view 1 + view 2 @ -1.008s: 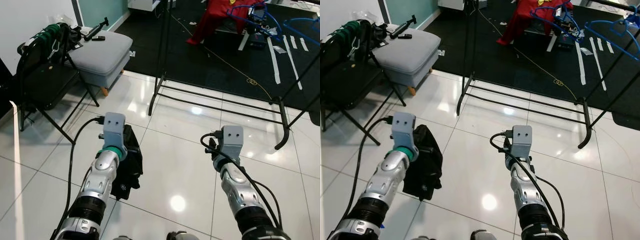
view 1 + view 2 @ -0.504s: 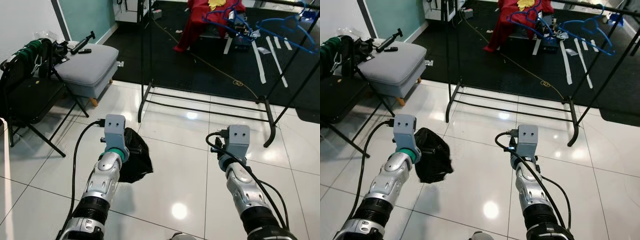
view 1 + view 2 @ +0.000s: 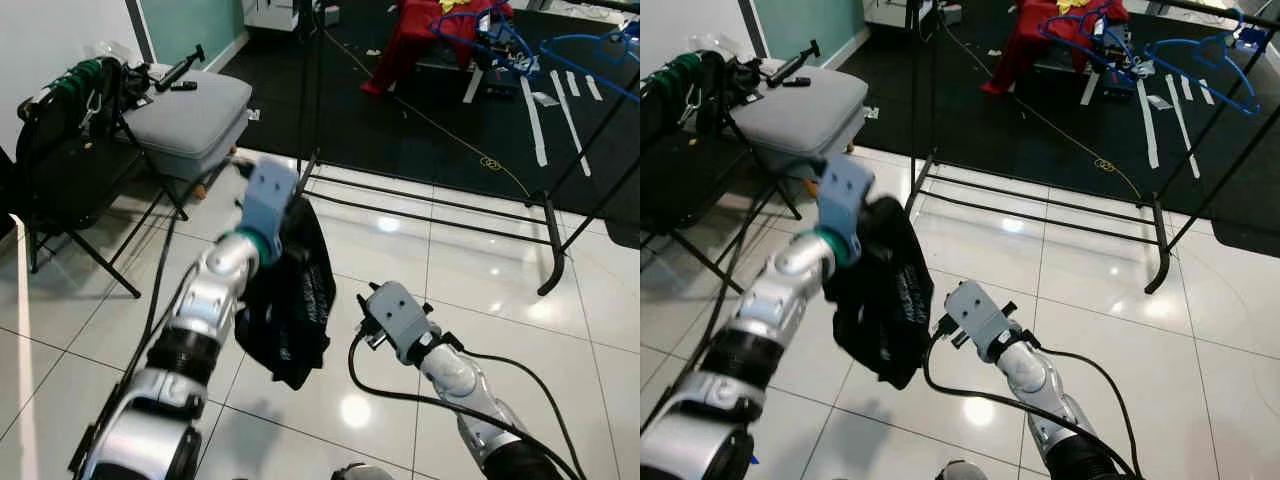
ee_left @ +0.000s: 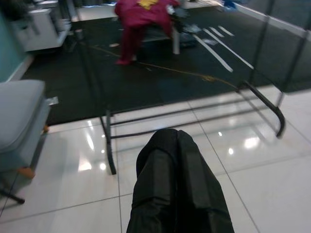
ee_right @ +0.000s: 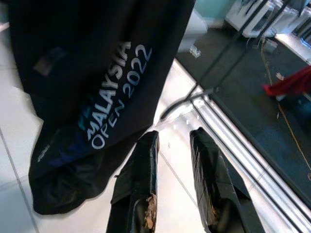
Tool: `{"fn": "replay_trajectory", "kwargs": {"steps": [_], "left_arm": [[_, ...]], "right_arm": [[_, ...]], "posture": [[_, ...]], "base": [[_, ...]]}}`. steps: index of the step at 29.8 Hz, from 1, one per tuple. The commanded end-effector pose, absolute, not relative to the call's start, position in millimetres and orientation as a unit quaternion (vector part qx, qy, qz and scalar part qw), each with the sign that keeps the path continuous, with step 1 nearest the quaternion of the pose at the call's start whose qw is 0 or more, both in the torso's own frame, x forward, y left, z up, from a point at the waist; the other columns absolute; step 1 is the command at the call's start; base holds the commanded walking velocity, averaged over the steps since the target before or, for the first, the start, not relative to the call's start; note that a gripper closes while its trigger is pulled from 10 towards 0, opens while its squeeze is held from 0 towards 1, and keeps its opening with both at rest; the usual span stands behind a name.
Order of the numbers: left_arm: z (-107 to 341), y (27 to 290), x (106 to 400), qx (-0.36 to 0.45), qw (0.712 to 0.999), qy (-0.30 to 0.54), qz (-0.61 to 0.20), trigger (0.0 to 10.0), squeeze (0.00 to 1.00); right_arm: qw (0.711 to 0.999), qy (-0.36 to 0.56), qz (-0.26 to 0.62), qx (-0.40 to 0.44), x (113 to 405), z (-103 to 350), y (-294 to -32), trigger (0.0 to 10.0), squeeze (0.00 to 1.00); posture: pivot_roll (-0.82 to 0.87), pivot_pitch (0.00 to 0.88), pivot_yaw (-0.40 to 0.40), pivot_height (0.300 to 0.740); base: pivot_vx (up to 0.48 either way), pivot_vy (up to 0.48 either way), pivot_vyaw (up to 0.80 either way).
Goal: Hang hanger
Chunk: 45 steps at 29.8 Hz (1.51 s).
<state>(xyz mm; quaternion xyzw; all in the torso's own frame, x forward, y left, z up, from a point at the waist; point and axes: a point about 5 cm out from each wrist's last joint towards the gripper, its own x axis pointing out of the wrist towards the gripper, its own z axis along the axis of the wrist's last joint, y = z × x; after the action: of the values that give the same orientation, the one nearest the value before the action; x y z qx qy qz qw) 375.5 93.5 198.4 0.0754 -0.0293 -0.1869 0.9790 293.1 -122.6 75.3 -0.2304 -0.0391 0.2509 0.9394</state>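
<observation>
A black shirt (image 3: 297,300) printed "MALAYSIA OPEN 2022" (image 5: 114,92) hangs in the air before me, above the white floor tiles. My left gripper (image 4: 168,141) is raised and shut on its top, with black cloth wrapped over the fingers. No hanger can be made out inside the shirt. My right gripper (image 5: 174,138) is open, low and just to the right of the shirt, pointing at its lower hem without touching it. Beyond stands the black clothes rack (image 3: 430,200), with blue hangers (image 3: 590,50) on it at the far right.
A grey ottoman (image 3: 190,105) and a black folding chair (image 3: 70,170) carrying green straps (image 3: 85,75) stand at the left. A red garment (image 3: 420,30) is draped over something on the dark carpet behind the rack. Cables trail from both wrists.
My left arm has lifted the black shirt from near the floor to hang high. My right arm has swung left and now points at the shirt.
</observation>
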Motion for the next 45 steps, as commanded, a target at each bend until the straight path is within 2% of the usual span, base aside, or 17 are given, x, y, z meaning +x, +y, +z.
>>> {"fn": "replay_trajectory", "kwargs": {"steps": [1, 8, 9, 10, 15, 19, 28, 30, 32, 34, 35, 40, 45], "left_arm": [[209.4, 91.2, 378.5, 0.052, 0.985, -0.029, -0.162, 10.0, 0.00], [233.4, 96.6, 390.5, 0.030, 0.996, -0.007, -0.089, 10.0, 0.00], [237.6, 101.3, 394.5, 0.018, 0.998, 0.007, -0.062, 10.0, 0.00], [243.1, 107.0, 398.3, 0.005, 0.999, 0.012, -0.032, 10.0, 0.00], [258.1, 112.0, 402.2, -0.005, 1.000, 0.009, 0.024, 10.0, 0.00], [269.6, 107.2, 400.6, -0.003, 0.998, 0.014, 0.054, 10.0, 0.00], [271.7, 101.3, 399.8, -0.013, 0.999, 0.026, 0.047, 10.0, 0.00], [272.2, 99.8, 399.5, -0.015, 0.998, 0.031, 0.047, 10.0, 0.00], [275.2, 98.7, 398.9, -0.026, 0.998, 0.041, 0.047, 10.0, 0.00], [275.2, 98.7, 398.9, -0.026, 0.998, 0.041, 0.047, 10.0, 0.00], [281.4, 99.1, 398.1, -0.032, 0.997, 0.042, 0.049, 10.0, 0.00], [320.3, 98.1, 391.1, -0.071, 0.997, 0.022, 0.027, 10.0, 0.00], [336.3, 96.9, 386.9, -0.099, 0.995, 0.015, 0.004, 10.0, 0.00]], "right_arm": [[0.943, -0.056, 0.249, -0.214, 293.1, 79.1, -120.0, 10.0, 0.00], [0.952, -0.090, 0.242, -0.167, 297.6, 92.3, -106.8, 10.0, 0.00], [0.951, -0.092, 0.251, -0.152, 296.7, 93.4, -103.5, 10.0, 0.70], [0.950, -0.092, 0.264, -0.141, 294.7, 92.6, -101.0, 10.0, 1.00], [0.942, -0.093, 0.291, -0.138, 290.7, 90.9, -96.2, 10.0, 1.00], [0.935, -0.138, 0.300, -0.128, 292.4, 105.3, -88.3, 10.0, 1.00], [0.929, -0.182, 0.305, -0.105, 293.7, 123.4, -82.3, 10.0, 1.00], [0.931, -0.188, 0.299, -0.094, 295.6, 127.1, -82.6, 10.0, 1.00], [0.939, -0.179, 0.289, -0.044, 301.9, 132.4, -83.0, 10.0, 1.00], [0.939, -0.179, 0.289, -0.044, 301.9, 132.4, -83.0, 10.0, 1.00], [0.938, -0.167, 0.301, -0.039, 303.4, 130.3, -80.8, 10.0, 0.00], [0.942, -0.151, 0.298, -0.043, 304.3, 122.7, -84.9, 10.0, 0.00], [0.949, -0.142, 0.280, -0.039, 305.2, 118.2, -89.6, 10.0, 0.00]], "posture": [[-0.05, 0.039, 0.034, 0.740], [-0.05, 0.042, 0.047, 0.740], [-0.05, 0.041, 0.049, 0.740], [-0.05, 0.043, 0.050, 0.740], [-0.05, 0.047, 0.051, 0.740], [-0.05, 0.052, 0.054, 0.740], [-0.05, 0.054, 0.059, 0.740], [-0.05, 0.053, 0.063, 0.740], [-0.04, 0.053, 0.068, 0.740], [-0.04, 0.053, 0.068, 0.740], [-0.04, 0.054, 0.071, 0.740], [-0.03, 0.055, 0.064, 0.740], [-0.03, 0.054, 0.066, 0.740]], "base": [[0.000, 0.000, 0.00], [0.000, 0.000, 0.00], [0.000, 0.000, 0.00], [0.000, 0.000, 0.00], [0.000, 0.000, 0.00], [0.000, 0.000, 0.00], [0.000, 0.000, 0.00], [0.000, 0.000, 0.00], [0.000, 0.000, 0.00], [0.000, 0.000, 0.00], [0.000, 0.000, 0.00], [0.000, 0.000, 0.00], [0.000, 0.000, 0.00]]}}
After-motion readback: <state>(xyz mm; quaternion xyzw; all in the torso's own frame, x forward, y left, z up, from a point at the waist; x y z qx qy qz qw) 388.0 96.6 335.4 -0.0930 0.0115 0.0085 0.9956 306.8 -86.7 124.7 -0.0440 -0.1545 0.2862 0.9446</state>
